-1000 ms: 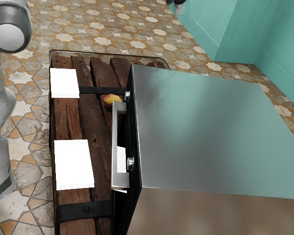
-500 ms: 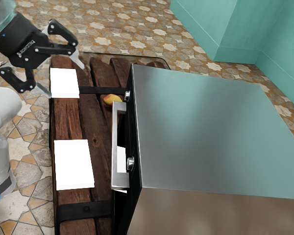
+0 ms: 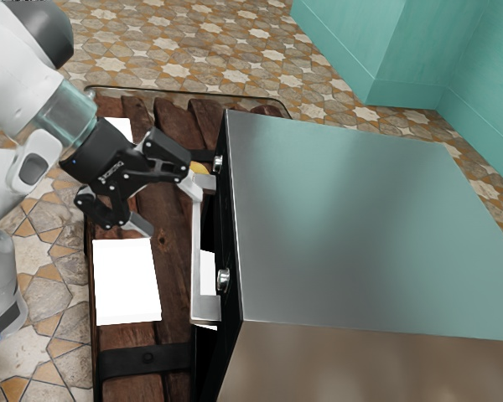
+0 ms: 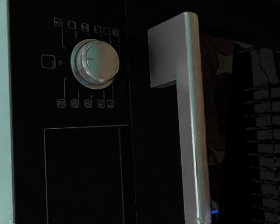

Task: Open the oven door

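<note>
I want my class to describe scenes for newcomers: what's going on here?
A robot arm is reaching for the handle of an oven. Its claw is open, one finger right by the handle's end, but nothing is gripped. The door appears shut.

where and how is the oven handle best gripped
Probably mid-length on the oven handle: bring the end effector in from the exterior view's left, straddling the bar's narrow width, since it is long, straight and stands off the oven front.
</note>
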`<state>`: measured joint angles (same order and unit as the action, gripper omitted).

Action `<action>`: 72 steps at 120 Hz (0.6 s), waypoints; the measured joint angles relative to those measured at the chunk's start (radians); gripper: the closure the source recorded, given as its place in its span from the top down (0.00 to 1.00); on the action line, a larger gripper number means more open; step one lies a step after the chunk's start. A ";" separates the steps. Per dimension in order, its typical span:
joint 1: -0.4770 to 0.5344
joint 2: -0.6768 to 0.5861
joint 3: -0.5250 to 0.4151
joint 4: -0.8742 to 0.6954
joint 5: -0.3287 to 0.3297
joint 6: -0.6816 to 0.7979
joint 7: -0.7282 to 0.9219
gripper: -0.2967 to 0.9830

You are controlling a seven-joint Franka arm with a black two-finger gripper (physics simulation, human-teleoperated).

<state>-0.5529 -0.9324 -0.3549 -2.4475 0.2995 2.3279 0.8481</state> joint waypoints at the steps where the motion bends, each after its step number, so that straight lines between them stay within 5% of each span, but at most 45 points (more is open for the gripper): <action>1: 0.000 0.000 0.001 -0.001 0.000 0.000 0.003 0.77; 72: 0.024 0.021 0.004 -0.113 -0.005 0.021 0.112 0.77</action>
<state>-0.5293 -0.9113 -0.3514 -2.5609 0.2949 2.3493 0.9597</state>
